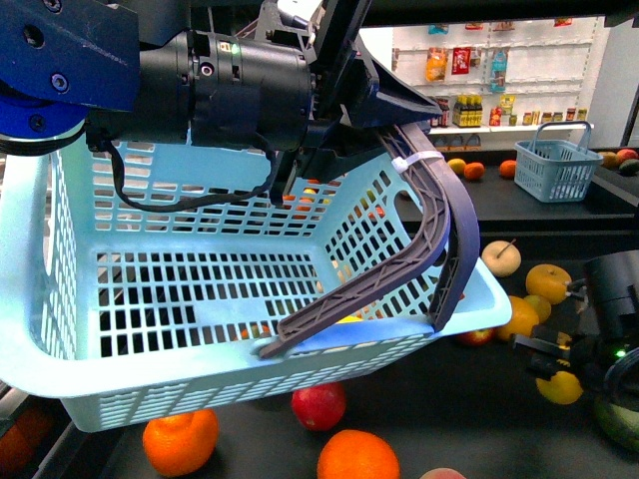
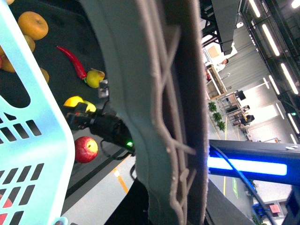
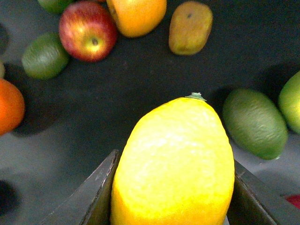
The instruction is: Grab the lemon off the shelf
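Between right gripper (image 3: 175, 160) jaws, lemon (image 3: 172, 171)

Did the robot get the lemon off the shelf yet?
Reaching and grabbing look done: the right claw is closed around the bright yellow oblong lemon. Whether it has left the black metal shelf tray, I can't tell. Still to do: lift it clear.
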Controlling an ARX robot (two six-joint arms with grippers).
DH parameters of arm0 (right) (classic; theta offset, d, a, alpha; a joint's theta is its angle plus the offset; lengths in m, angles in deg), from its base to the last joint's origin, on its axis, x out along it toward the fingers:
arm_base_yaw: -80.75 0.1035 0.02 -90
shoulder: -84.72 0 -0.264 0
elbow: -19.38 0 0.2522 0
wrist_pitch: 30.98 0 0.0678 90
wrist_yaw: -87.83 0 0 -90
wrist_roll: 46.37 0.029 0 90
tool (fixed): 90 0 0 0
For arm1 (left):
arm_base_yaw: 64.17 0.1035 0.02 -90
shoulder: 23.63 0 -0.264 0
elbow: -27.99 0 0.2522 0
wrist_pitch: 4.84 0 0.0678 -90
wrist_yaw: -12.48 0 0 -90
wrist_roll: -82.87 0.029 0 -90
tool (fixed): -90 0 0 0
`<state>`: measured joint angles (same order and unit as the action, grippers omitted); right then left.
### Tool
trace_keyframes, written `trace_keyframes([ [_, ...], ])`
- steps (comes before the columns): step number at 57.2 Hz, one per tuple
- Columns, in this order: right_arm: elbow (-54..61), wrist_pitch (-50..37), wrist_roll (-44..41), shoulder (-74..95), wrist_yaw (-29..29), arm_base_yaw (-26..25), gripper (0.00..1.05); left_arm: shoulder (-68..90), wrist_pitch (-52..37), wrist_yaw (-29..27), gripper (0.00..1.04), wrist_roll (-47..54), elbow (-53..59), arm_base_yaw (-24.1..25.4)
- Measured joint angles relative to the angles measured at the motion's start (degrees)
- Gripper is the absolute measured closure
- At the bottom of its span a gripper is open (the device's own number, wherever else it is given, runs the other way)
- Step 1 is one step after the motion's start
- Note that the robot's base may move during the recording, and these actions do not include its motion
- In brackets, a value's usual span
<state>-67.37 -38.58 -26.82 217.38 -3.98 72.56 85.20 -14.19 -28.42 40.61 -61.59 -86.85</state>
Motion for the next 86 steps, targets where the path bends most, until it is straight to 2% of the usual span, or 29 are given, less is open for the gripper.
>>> trace_keyframes([
  [14, 1.4, 3.9, 3.7, -14.7, 8.2, 0.2, 0.51, 0.0, 0.0, 0.0, 0.95, 0.0, 0.0, 0.0],
  [24, 3.7, 5.7, 8.5, -24.3, 13.6, 5.8, 0.51, 0.0, 0.0, 0.0, 0.95, 0.0, 0.0, 0.0],
  [43, 7.4, 5.4, 11.9, -26.2, 14.2, 14.2, 0.51, 0.0, 0.0, 0.0, 0.95, -0.1, 0.0, 0.0],
  [67, 8.5, 3.6, 13.0, -25.9, 13.4, 18.8, 0.50, 0.0, 0.0, 0.0, 0.95, -0.1, 0.0, 0.0],
  [86, 8.7, 2.6, 13.3, -25.9, 13.9, 18.8, 0.05, 0.0, 0.0, 0.0, 0.95, -0.3, 0.0, -0.1],
])
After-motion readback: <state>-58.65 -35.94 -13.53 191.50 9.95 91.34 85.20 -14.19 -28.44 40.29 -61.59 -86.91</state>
